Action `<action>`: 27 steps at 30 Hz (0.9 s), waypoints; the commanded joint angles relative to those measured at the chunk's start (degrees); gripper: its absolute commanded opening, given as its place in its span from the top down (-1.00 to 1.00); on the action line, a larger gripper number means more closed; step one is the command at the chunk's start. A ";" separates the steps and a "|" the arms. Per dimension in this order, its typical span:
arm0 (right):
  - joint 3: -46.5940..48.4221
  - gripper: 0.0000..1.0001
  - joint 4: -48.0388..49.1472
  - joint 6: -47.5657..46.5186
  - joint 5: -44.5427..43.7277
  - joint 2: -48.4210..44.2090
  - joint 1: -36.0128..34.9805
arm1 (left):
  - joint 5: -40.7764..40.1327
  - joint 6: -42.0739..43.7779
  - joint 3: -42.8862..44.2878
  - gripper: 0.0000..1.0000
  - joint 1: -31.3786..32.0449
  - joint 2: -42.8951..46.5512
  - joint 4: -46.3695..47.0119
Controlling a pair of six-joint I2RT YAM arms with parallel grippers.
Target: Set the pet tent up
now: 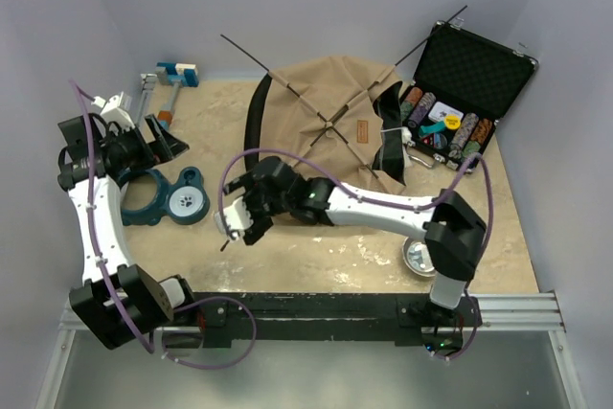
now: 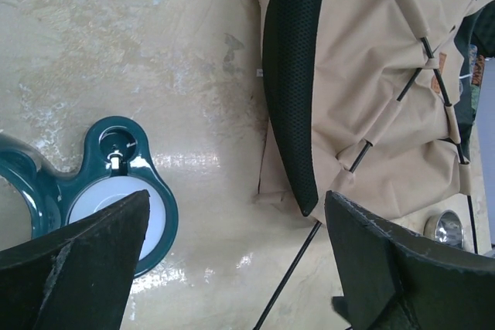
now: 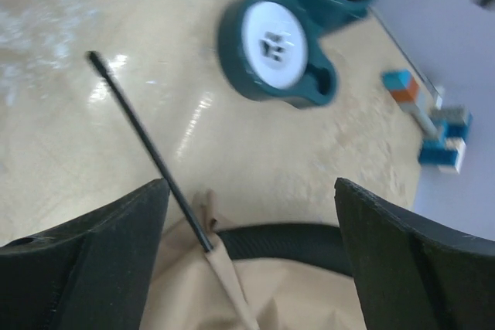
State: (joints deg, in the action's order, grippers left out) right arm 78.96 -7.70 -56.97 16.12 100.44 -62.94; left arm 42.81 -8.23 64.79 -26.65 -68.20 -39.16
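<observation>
Hovering nearest: right gripper (image 1: pixel 237 224), black wedge fingers spread and empty, beside a thin dark pole (image 3: pixel 147 152). Left gripper (image 2: pixel 232 268), jaws wide and empty, above a glossy teal dish (image 2: pixel 116 191). Beyond, mid-table: pet tent (image 1: pixel 326 117), slumped tan fabric with black mesh trim and crossed rods.

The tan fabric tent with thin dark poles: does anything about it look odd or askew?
Yes. The tan fabric pet tent lies collapsed and crumpled on the beige table; its thin dark poles stick out past the fabric.
</observation>
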 commanded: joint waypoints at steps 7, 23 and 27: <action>9.19 -0.57 -9.25 -21.94 3.57 10.90 -3.68 | 6.14 -1.70 -4.50 -0.95 -3.23 4.66 4.26; 13.76 -0.06 -14.00 -31.10 4.53 18.38 -5.27 | 6.59 -6.36 -6.26 -0.83 -5.25 2.11 7.60; 14.82 0.34 -14.53 -31.01 4.62 18.91 -5.53 | 3.87 -6.62 -6.35 -0.82 -5.34 2.29 7.60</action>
State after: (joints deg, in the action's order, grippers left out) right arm 90.32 -21.02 -86.74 18.85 119.85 -67.96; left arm 47.88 -13.08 58.59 -31.44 -66.06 -33.63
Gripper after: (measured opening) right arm 0.435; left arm 0.916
